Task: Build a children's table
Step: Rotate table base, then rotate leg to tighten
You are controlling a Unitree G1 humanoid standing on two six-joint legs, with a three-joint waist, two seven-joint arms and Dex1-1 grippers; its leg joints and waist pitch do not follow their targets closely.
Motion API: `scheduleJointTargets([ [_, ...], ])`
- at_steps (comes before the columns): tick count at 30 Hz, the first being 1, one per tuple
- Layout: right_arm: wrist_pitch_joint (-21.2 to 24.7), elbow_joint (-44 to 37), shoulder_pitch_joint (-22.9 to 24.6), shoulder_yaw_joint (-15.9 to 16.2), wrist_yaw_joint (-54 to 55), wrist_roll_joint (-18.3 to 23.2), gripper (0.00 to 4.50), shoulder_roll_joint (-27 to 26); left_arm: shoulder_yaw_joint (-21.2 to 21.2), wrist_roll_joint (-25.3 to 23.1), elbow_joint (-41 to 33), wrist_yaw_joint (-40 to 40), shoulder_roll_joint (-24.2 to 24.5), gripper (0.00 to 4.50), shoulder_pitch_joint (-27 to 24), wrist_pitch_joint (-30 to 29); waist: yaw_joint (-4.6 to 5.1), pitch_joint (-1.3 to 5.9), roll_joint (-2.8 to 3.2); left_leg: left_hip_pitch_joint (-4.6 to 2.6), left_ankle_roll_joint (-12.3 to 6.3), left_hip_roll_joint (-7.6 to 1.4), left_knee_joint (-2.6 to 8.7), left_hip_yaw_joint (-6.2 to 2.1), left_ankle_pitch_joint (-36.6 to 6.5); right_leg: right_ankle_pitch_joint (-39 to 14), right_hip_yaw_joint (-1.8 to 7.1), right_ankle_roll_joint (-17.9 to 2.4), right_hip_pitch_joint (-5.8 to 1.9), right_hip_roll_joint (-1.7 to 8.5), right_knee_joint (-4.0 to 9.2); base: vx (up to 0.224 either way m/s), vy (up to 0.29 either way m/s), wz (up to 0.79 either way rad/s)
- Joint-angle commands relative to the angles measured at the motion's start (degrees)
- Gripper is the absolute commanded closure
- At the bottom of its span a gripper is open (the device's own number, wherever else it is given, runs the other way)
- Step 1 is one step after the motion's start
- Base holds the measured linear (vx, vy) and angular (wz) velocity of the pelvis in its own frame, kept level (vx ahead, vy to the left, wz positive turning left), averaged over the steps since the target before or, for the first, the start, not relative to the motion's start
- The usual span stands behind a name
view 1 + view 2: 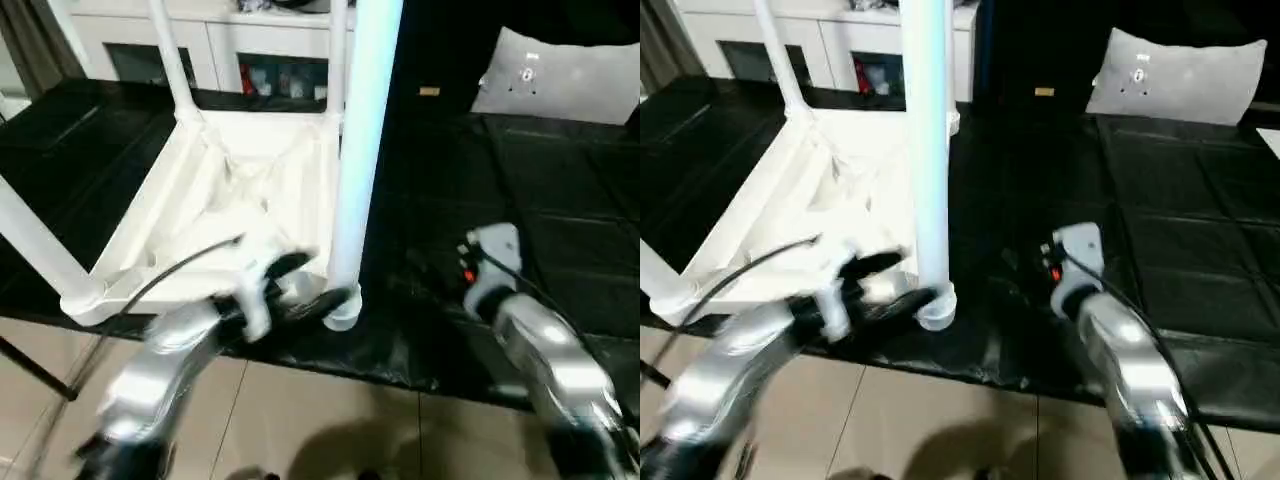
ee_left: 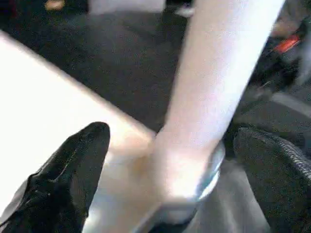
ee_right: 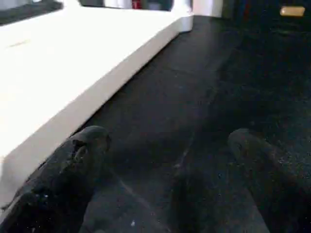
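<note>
Four legs stand up from the upturned table [image 1: 230, 190] on the black mat; my left gripper [image 2: 167, 174] gapes around the near leg [image 1: 360, 150], my right gripper [image 3: 167, 170] gapes empty. Next, I judge: check seating.

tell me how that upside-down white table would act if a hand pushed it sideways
The children's table would probably slide, not tip: it lies flat on its top. Its hollow ribbed plastic suggests it is light. A push high on the near leg might flex or rock it.

Lies upside down on the black mat [image 1: 560, 260]: white children's table [image 1: 240, 200], ribbed underside up. Stands with four tapered legs [image 1: 362, 150] upright in corner sockets.
</note>
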State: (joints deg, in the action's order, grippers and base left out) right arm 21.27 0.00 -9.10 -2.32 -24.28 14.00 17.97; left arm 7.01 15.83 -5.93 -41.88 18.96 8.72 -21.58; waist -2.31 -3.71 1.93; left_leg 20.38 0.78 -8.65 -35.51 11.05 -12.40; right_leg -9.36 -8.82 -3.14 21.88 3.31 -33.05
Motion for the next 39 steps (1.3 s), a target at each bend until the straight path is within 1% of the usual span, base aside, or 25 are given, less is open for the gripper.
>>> scheduleJointTargets([
  [1,2.4,-4.9,1.1,0.5,-1.9,1.4,0.00,1.4,0.6,-1.6,-1.5,-1.3,2.1,0.03,0.1,-0.7,-0.11,3.25,-0.23,-0.94,-2.36,-4.92,4.54,-3.16,-15.0,-31.1,4.35,0.5,-2.11,6.59,6.57,0.000,0.000,0.00],
  [2,3.2,-6.5,2.0,1.0,-2.8,1.6,0.00,2.1,1.9,-3.4,-0.4,-2.2,3.6,0.29,0.6,0.2,0.02,3.08,-0.29,-1.02,-2.21,-4.79,4.55,-3.16,-15.8,-33.0,4.21,1.4,-1.97,6.53,6.92,0.000,0.000,0.00],
  [4,4.1,-8.2,2.8,2.1,-4.3,1.7,0.00,3.3,3.8,-5.8,2.5,-3.7,5.3,0.37,2.3,2.7,0.06,3.02,-0.67,-1.21,-2.07,-4.59,4.50,-3.22,-16.2,-35.3,4.13,3.1,-1.82,6.58,7.27,0.000,0.000,0.00],
  [5,4.2,-8.5,3.0,2.5,-5.0,1.9,0.00,3.7,4.2,-6.5,4.1,-4.1,5.7,0.42,3.5,3.6,0.12,2.98,-0.53,-1.15,-2.08,-4.42,4.46,-3.29,-16.3,-35.9,3.99,3.7,-1.84,6.55,7.49,0.000,0.000,0.00],
  [6,4.2,-8.6,3.0,2.6,-5.2,1.9,0.00,3.8,4.4,-6.8,4.6,-4.4,6.0,0.55,3.9,3.9,0.17,3.04,-0.47,-1.26,-1.93,-4.39,4.35,-3.23,-16.3,-36.0,3.94,3.9,-1.77,6.57,7.53,0.000,0.000,0.00],
  [7,4.9,-9.5,3.3,3.6,-7.0,2.3,0.00,4.9,6.0,-8.9,8.6,-6.9,7.7,0.71,7.4,6.4,0.14,2.96,-0.69,-1.25,-2.05,-4.28,4.33,-3.31,-16.3,-36.7,3.74,4.3,-1.74,6.58,7.79,0.000,0.000,0.00],
  [8,5.0,-10.0,3.4,4.2,-8.2,2.3,0.00,5.6,7.0,-10.2,11.3,-8.6,8.9,0.81,9.6,7.8,0.09,3.01,-0.62,-1.42,-2.05,-4.25,4.29,-3.33,-16.6,-37.0,3.75,4.7,-1.64,6.51,7.88,0.000,0.000,0.00],
  [9,5.1,-10.0,3.4,4.3,-8.3,2.3,0.00,5.6,7.1,-10.2,11.5,-8.8,8.9,0.86,9.7,7.9,0.11,3.24,-0.61,-1.12,-1.83,-4.60,4.53,-3.59,-16.1,-34.7,3.92,4.7,-2.04,6.78,7.35,0.000,0.000,0.00],
  [10,5.5,-10.5,3.3,4.9,-9.7,2.4,0.00,6.4,8.4,-11.5,15.1,-11.2,10.2,0.88,12.5,9.5,0.15,3.13,-0.65,-0.90,-1.90,-4.67,4.63,-3.69,-16.1,-34.5,3.88,4.7,-2.13,6.86,7.40,0.000,0.000,0.00],
  [11,5.6,-10.5,3.3,5.0,-9.8,2.4,0.00,6.5,8.6,-11.7,15.7,-11.6,10.3,0.88,12.9,9.7,0.05,3.30,-0.68,-1.30,-1.85,-4.57,4.45,-3.55,-16.0,-34.2,3.97,4.4,-1.89,6.89,7.40,0.000,0.000,0.00],
  [13,6.7,-11.1,3.1,5.5,-11.2,2.8,0.00,7.5,11.1,-13.3,22.2,-16.5,11.6,1.18,17.2,12.3,0.08,3.42,-0.78,-0.94,-2.04,-4.64,4.52,-3.56,-14.7,-32.6,4.11,3.8,-2.22,7.05,7.17,0.000,0.000,0.00],
  [14,6.9,-11.3,3.0,5.6,-11.5,3.0,0.00,7.7,11.5,-13.5,23.5,-17.6,11.8,1.27,18.0,12.7,-0.04,3.54,-0.74,-1.05,-2.31,-4.64,4.49,-3.47,-13.8,-31.5,4.34,3.5,-2.15,7.13,7.06,0.000,0.000,0.00],
  [15,7.3,-11.4,2.9,5.8,-11.9,3.2,0.00,8.0,12.1,-13.6,25.7,-19.4,11.8,1.28,19.4,13.1,-0.06,3.60,-0.66,-0.81,-2.29,-4.82,4.56,-3.57,-13.2,-30.4,4.41,3.1,-2.40,7.28,6.77,0.000,0.000,0.00],
  [17,8.0,-11.8,3.0,6.2,-13.7,3.7,0.00,9.1,13.0,-12.8,30.7,-24.4,11.6,1.43,22.8,13.7,-0.19,3.89,-0.50,-0.69,-2.25,-5.35,4.62,-3.64,-11.5,-25.8,4.72,0.8,-2.47,7.52,6.07,0.000,0.000,0.00],
  [18,8.1,-11.9,3.0,6.2,-13.9,3.8,0.00,9.2,13.1,-12.5,31.3,-25.2,11.5,1.43,23.2,13.6,-0.19,3.96,-0.70,-0.66,-2.51,-5.32,4.57,-3.53,-10.9,-25.0,4.79,0.5,-2.54,7.53,6.04,0.000,0.000,0.00],
  [19,8.3,-12.1,3.1,6.2,-14.3,4.1,0.00,9.5,13.1,-12.0,32.4,-26.4,11.2,1.71,23.9,13.6,-0.49,4.24,-0.58,-0.46,-2.76,-5.46,4.49,-3.49,-9.1,-21.8,4.98,-1.0,-2.77,7.71,5.35,0.000,0.000,0.00],
  [20,8.6,-12.2,3.1,6.2,-14.6,4.3,0.00,9.6,13.1,-11.7,32.9,-27.3,11.1,1.69,24.1,13.5,-0.71,4.37,-0.56,-0.36,-3.13,-5.67,4.42,-3.43,-7.5,-19.0,5.14,-2.3,-2.83,7.83,4.92,0.000,0.000,0.00],
  [22,9.0,-12.6,3.3,6.6,-15.7,4.5,0.00,10.5,13.6,-12.5,35.3,-28.6,10.9,1.74,25.5,14.4,-0.76,4.28,-0.68,-0.30,-3.34,-5.92,4.46,-3.36,-7.0,-16.9,5.18,-4.2,-2.77,7.78,4.51,0.000,0.000,0.00],
  [24,9.5,-12.8,3.5,6.6,-16.3,4.5,0.00,11.2,13.7,-13.0,38.1,-29.0,10.3,2.09,26.9,15.3,-1.10,4.10,-0.66,-0.38,-3.41,-5.65,4.38,-3.11,-7.6,-18.6,5.21,-4.4,-2.84,7.92,4.90,0.000,0.000,0.00],
  [26,10.1,-13.2,3.5,6.5,-16.8,4.8,0.00,11.5,13.6,-13.0,40.6,-29.4,9.5,2.15,28.1,16.2,-1.38,3.84,-0.76,-0.60,-3.07,-5.56,4.46,-3.00,-8.6,-21.9,5.04,-3.5,-2.69,7.73,5.51,0.000,0.000,0.00],
  [28,10.5,-13.5,3.6,6.5,-17.3,4.9,0.00,11.8,13.4,-12.9,42.3,-30.0,8.8,2.19,28.9,17.0,-1.55,3.87,-0.79,-0.69,-2.55,-5.62,4.48,-3.08,-9.2,-23.6,5.03,-2.8,-2.81,7.98,5.66,0.000,0.000,0.00],
  [29,10.5,-13.5,3.6,6.5,-17.3,4.9,0.00,11.8,13.4,-12.9,42.3,-30.0,8.8,2.42,28.9,17.0,-1.57,3.87,-0.84,-0.73,-2.37,-5.62,4.47,-3.11,-9.6,-24.6,4.96,-2.2,-2.85,8.00,5.82,0.000,0.000,0.00],
  [33,10.2,-13.4,3.5,6.7,-17.7,5.0,0.00,12.3,13.2,-13.1,44.3,-30.9,8.0,2.63,29.2,18.6,-1.65,3.96,-0.79,-0.71,-2.34,-5.73,4.51,-3.19,-9.2,-24.2,4.93,-1.9,-2.83,8.04,5.76,0.000,0.000,0.00],
  [36,10.0,-13.3,3.3,6.8,-18.1,5.1,0.00,12.3,13.3,-13.5,45.8,-30.9,7.8,2.98,29.6,19.7,-1.69,3.99,-0.97,-0.56,-2.59,-5.63,4.48,-3.11,-8.7,-23.4,4.98,-2.2,-2.84,8.00,5.64,0.000,0.000,0.00],
  [39,10.1,-13.2,3.1,7.0,-18.6,5.1,0.00,12.5,13.8,-14.7,48.7,-30.8,7.5,3.17,30.7,22.0,-1.73,3.93,-1.19,-0.62,-2.90,-5.54,4.47,-3.09,-8.5,-24.3,4.85,-1.5,-2.81,7.90,5.84,0.000,0.000,0.00],
])
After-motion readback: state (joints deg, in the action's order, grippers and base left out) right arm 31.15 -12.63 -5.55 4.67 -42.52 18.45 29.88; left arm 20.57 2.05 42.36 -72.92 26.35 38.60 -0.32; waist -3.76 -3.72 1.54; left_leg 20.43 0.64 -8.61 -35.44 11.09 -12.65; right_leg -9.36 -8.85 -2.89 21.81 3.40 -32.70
